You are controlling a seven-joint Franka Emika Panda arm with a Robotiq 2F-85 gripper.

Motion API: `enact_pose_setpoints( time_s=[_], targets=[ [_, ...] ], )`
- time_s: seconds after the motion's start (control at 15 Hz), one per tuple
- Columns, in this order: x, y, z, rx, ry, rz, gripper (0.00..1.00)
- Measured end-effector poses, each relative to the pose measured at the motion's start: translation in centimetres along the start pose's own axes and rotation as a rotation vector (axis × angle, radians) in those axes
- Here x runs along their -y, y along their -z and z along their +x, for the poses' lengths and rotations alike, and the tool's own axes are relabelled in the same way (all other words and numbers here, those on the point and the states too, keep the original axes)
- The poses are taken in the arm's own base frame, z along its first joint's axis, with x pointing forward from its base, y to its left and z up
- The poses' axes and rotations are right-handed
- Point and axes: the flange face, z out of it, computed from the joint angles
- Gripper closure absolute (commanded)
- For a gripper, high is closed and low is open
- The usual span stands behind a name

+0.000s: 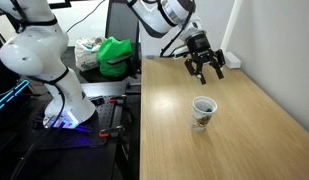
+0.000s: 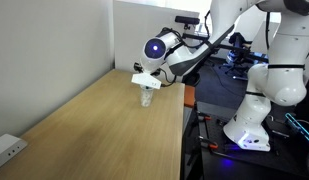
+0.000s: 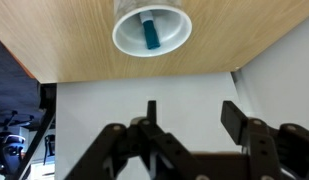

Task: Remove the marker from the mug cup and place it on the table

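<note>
The white mug cup (image 1: pixel 203 112) stands upright on the light tan table (image 1: pixel 249 125). It also shows in an exterior view (image 2: pixel 146 96) on the table (image 2: pixel 84 130). In the wrist view I look down into the cup (image 3: pixel 179 35) at the top of the frame. The greenish marker (image 3: pixel 150 32) stands inside it. My gripper (image 1: pixel 204 66) is open and empty. It hangs above the table, farther back than the cup and apart from it. In the wrist view its two dark fingers (image 3: pixel 192 118) are spread with nothing between them.
A green bag (image 1: pixel 116 55) lies on a dark chair beside the table. A white robot base (image 1: pixel 44 55) stands beyond the table's edge; it also shows in an exterior view (image 2: pixel 266 85). A white power strip (image 2: pixel 6 150) lies at the table's far corner.
</note>
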Motion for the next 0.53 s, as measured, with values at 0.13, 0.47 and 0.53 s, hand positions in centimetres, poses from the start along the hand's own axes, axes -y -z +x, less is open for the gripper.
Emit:
enact_pose_setpoints(
  time_s=[0.13, 0.47, 0.53],
  targets=[
    [-0.1, -0.3, -0.4, 0.001, 0.007, -0.006, 0.7],
    [-0.4, -1.0, -1.3, 0.007, 0.024, -0.019, 0.6],
    [-0.5, -1.2, -1.5, 0.007, 0.027, -0.022, 0.59]
  ],
)
